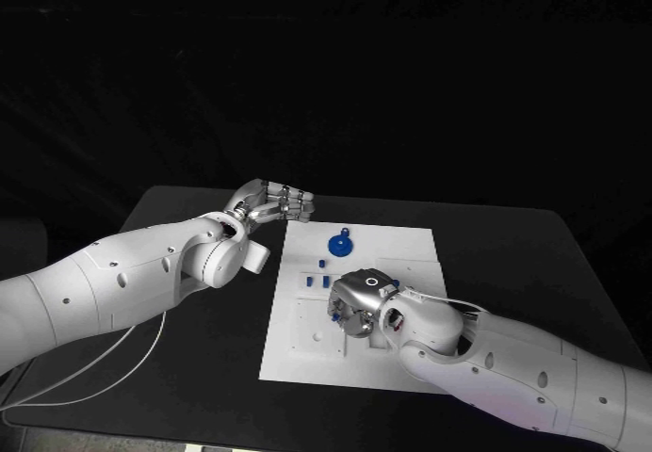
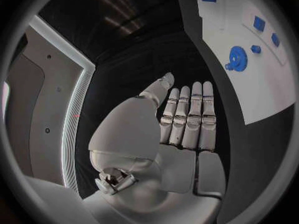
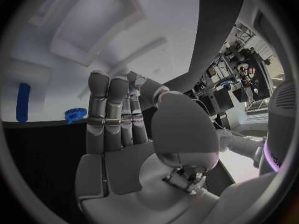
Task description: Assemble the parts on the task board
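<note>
The white task board point(image 1: 408, 247) lies in the middle of the black table. A blue gear point(image 1: 341, 247) stands on its far part, with small blue parts point(image 1: 317, 280) just nearer. My right hand point(image 1: 360, 303) hangs over the board's middle, fingers pointing down. In the right wrist view its thumb meets a fingertip point(image 3: 138, 80) as if pinching a small part, though no blue shows between them. That view also holds the gear point(image 3: 76, 114) and a long blue part point(image 3: 23, 102). My left hand point(image 1: 272, 203) hovers off the board's far left corner, fingers point(image 2: 190, 114) straight and holding nothing.
Bare black table surrounds the board on all sides. A white cable point(image 1: 102, 363) runs under my left arm near the table's front left. In the left wrist view the gear point(image 2: 237, 58) and small blue parts point(image 2: 259, 23) sit on the board point(image 2: 268, 84) beyond the fingertips.
</note>
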Tool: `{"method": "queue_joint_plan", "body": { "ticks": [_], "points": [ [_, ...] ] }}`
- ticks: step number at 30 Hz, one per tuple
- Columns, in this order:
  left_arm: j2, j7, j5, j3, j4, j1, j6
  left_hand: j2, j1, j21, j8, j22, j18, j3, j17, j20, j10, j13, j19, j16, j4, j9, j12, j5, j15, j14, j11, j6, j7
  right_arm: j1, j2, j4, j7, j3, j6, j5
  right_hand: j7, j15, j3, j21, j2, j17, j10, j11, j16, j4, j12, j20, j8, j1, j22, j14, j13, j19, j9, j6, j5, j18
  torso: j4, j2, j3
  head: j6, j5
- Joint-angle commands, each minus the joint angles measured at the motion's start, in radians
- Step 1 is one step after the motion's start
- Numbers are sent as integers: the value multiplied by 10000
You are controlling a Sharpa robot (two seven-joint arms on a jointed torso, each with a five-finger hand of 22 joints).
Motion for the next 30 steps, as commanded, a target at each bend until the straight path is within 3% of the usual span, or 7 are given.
{"method": "queue_joint_plan", "body": {
  "ticks": [1, 8, 11, 15, 22, 25, 30],
  "points": [
    [9, 51, 52, 10, 18, 13, 85, 40, -46, 16, 5, -9, 79, 11, 4, 25, -78, -1, 54, -41, 55, -10, 1, 27, -20, -8, -21, -21, 69, -39, 2, -64, -26, -49, 247, -182, -8, -49, -10, -30, 63, 10, 48, 14, -27, -44, -8, 1, 32, -7, 8, 17, 5, 157, 12, 75, 26, 171, -10, -12, -1, -14, 15],
    [12, 39, 52, 10, 17, 14, 90, 40, -46, 16, 5, -9, 79, 11, 4, 25, -78, -1, 54, -41, 55, -10, 1, 27, -20, -8, -21, -21, 69, -39, 37, -111, -44, -99, 332, -176, 1, -48, -15, -192, 74, 5, 20, 23, -41, -52, -11, 1, 28, -20, 74, 13, 3, 176, 8, 46, 23, 174, -9, -8, 0, -3, 18],
    [9, 30, 52, 10, 16, 14, 91, 39, -43, 17, 4, -15, 79, 11, 4, 25, -78, -1, 54, -41, 55, -10, 1, 26, -20, -8, -21, -21, 70, -38, 47, -146, -36, -125, 320, -74, 97, 17, -11, -258, 48, 0, -323, 132, -44, -21, -19, 36, 10, -32, 79, 10, -14, 171, -32, -291, -23, 180, -9, -5, 4, -1, 14],
    [5, 21, 51, 9, 12, 14, 91, 36, -24, 23, 4, -48, 79, 15, 4, 23, -80, -1, 56, -41, 51, -10, 2, 21, -19, -10, -20, -19, 73, -37, 36, -158, -13, -144, 224, 60, 199, 144, -63, -589, -282, -23, -1036, 332, -60, 152, -19, 148, 1, -231, -30, -18, -33, 148, -66, -1359, 93, 271, -13, -6, 11, 9, 20],
    [-5, -1, 50, 9, 8, 15, 103, 36, -24, 23, 4, -48, 79, 15, 4, 23, -80, -1, 56, -41, 51, -10, 2, 21, -19, -10, -20, -19, 73, -36, -121, -5, -10, -157, -344, 241, 141, 346, -271, -1185, -928, -198, -2246, 670, -169, 328, -17, 372, 12, -190, -367, -17, -39, 230, -69, -2119, 121, 528, -14, -1, 23, 37, -6],
    [-10, -5, 50, 9, 6, 15, 104, 36, -24, 23, 4, -48, 79, 15, 4, 23, -80, -1, 56, -41, 51, -10, 2, 21, -19, -10, -20, -19, 73, -36, -235, 127, -44, -158, -543, 271, 173, 386, -549, -1363, -963, -298, -2425, 718, -172, 449, -22, 451, 13, 4, -497, -12, -42, 330, -71, -2229, 146, 628, -11, -2, 26, 44, -19],
    [-18, -7, 50, 9, 5, 14, 109, 36, -24, 23, 4, -48, 79, 15, 4, 23, -80, -1, 56, -41, 51, -10, 2, 21, -19, -10, -20, -19, 73, -34, -520, 427, -135, -148, -746, 279, 140, 387, -477, -1435, -984, -369, -2424, 721, -129, 546, -25, 460, 13, 112, -522, -14, -44, 381, -70, -2161, 124, 650, -18, -3, 24, 72, -57]
  ]
}}
